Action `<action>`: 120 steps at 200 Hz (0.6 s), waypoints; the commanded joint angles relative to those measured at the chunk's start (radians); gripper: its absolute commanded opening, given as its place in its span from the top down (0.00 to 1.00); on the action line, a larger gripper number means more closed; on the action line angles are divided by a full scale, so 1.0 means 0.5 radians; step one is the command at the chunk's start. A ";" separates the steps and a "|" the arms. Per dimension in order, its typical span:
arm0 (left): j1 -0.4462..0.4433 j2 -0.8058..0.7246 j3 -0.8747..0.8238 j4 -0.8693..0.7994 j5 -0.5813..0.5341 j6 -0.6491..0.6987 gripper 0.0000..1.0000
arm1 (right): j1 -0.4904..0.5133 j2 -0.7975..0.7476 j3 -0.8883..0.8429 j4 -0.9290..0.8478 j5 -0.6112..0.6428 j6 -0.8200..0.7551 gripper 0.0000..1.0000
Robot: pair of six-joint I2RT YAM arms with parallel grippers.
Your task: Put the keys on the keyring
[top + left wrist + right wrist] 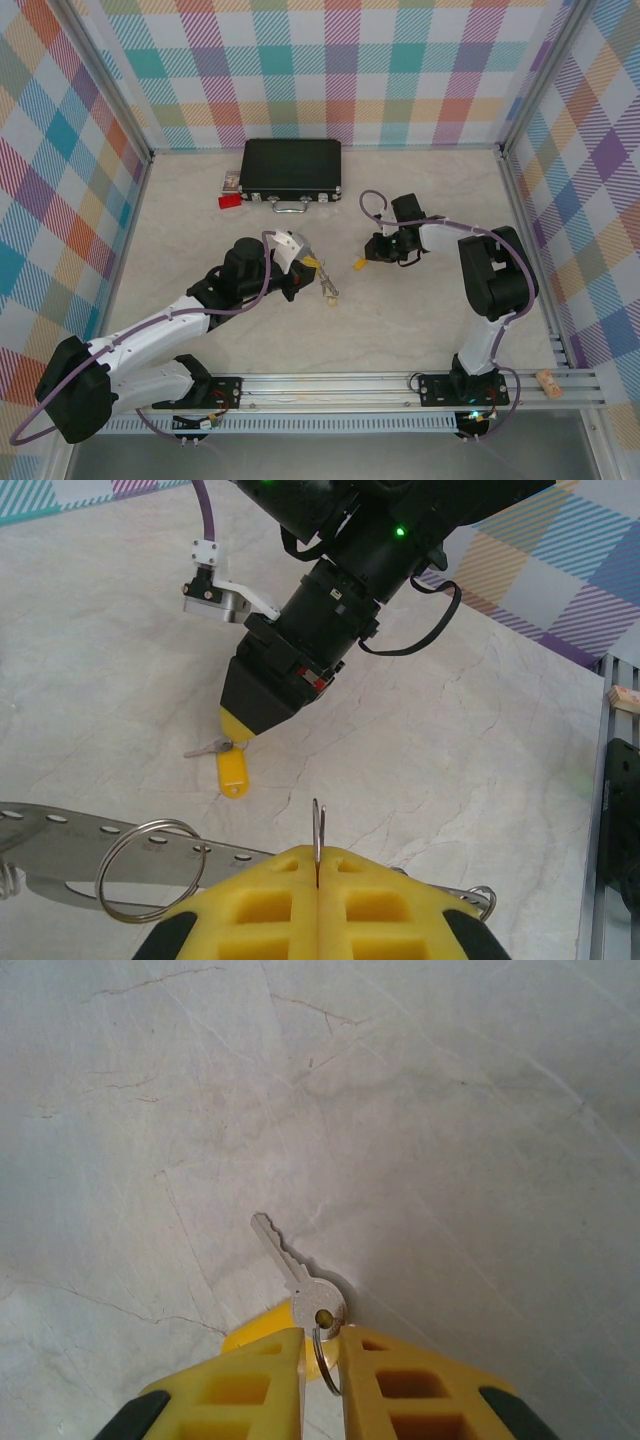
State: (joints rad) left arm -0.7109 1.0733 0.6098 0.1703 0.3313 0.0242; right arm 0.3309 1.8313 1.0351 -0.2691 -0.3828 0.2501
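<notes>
Yellow fingers of your left gripper (317, 858) are clamped together on a thin wire loop of the keyring (317, 822), which stands edge-on, straight up out of the fingertips. A flat grey perforated strip (60, 835), low on the left of that wrist view, is probably the keyring's body.

Just beyond, over the pale marbled counter (450, 1110), the key (298, 1272) sits at your right gripper (322, 1338). Its fingers are closing on the small ring through the key's head, with a yellow tag (255, 1332) beneath. The key's long axis runs from the head at the fingertips to the blade tip, which points away from the gripper and slants left in the right wrist view. You cannot tell whether it touches the counter.

Hold the left side rigid and bring the key's ring square to the loop slowly; a tilted approach would likely glance off.

The black case (290, 168) sits well apart at the far edge.
</notes>
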 commanded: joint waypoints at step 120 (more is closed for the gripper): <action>0.006 -0.039 0.001 0.058 0.040 0.040 1.00 | -0.002 0.029 -0.030 -0.027 -0.012 -0.024 0.90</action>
State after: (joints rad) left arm -0.7109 1.0729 0.6098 0.1703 0.3313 0.0242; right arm 0.3309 1.8317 1.0279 -0.2752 -0.3828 0.2497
